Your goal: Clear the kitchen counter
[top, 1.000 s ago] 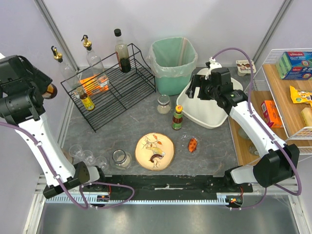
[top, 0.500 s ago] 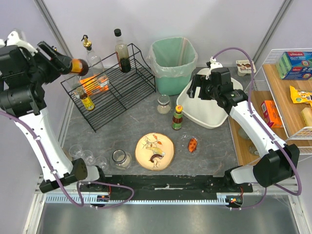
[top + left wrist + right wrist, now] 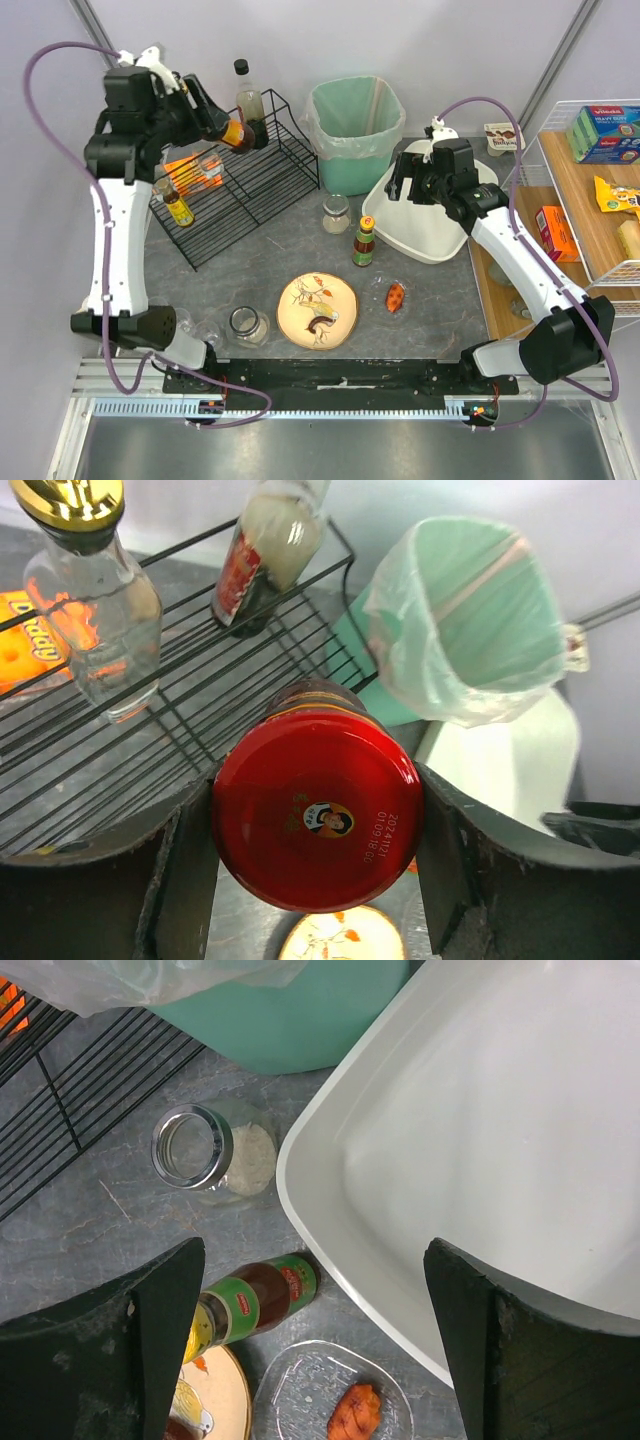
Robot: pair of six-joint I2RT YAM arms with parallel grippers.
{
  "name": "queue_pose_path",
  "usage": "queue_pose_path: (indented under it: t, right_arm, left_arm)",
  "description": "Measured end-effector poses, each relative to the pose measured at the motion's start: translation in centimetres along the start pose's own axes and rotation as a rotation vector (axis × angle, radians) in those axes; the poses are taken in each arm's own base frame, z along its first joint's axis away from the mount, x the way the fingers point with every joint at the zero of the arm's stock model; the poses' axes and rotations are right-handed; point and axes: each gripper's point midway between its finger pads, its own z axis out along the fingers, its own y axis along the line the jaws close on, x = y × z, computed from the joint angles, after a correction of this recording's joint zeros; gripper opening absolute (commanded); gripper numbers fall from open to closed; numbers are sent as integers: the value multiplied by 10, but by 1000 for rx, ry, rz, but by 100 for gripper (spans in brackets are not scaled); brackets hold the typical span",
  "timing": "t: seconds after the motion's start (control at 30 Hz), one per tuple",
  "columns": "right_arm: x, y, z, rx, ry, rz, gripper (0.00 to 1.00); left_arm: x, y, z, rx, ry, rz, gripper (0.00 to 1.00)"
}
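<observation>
Left gripper point(image 3: 316, 875): clamps red-lidded jar point(image 3: 316, 810) over wire rack point(image 3: 250, 180).
Right gripper point(image 3: 315, 1345): jaws spread, empty.
Kitchen counter point(image 3: 270, 250): plate point(image 3: 318, 310), bottle point(image 3: 364, 243) near rack, uncleared.

top: overhead, wide | wrists: close, looking down | shared: green bin point(image 3: 352, 130)

Bright, even lighting; soft shadows, sharp focus.

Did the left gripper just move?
Yes. The left gripper, gripping the red-lidded jar, swung right from the view's left edge to above the black wire rack.
</observation>
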Motion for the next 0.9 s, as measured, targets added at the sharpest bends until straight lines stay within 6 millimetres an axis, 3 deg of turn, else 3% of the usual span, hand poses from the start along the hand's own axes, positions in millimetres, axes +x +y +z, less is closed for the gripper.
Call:
queue_pose_path:
  t: [0.17,0.4,0.63,0.9]
  right_arm:
    - [-3,-2,-3,9,-14,-1,98]
    - [-3,-5,-7,23,-24,-1,98]
    - [-2,-5,-6,25,-23,0,98]
    - [2,-7,-5,31,-15,0,98]
  left_arm:
    - [28,22,41,-123,94,53,2]
    - [61,56,71,-287,207,119,1]
    - [86,72,84,-355,296,137,2]
    - [96,84,95,-409,327,156,2]
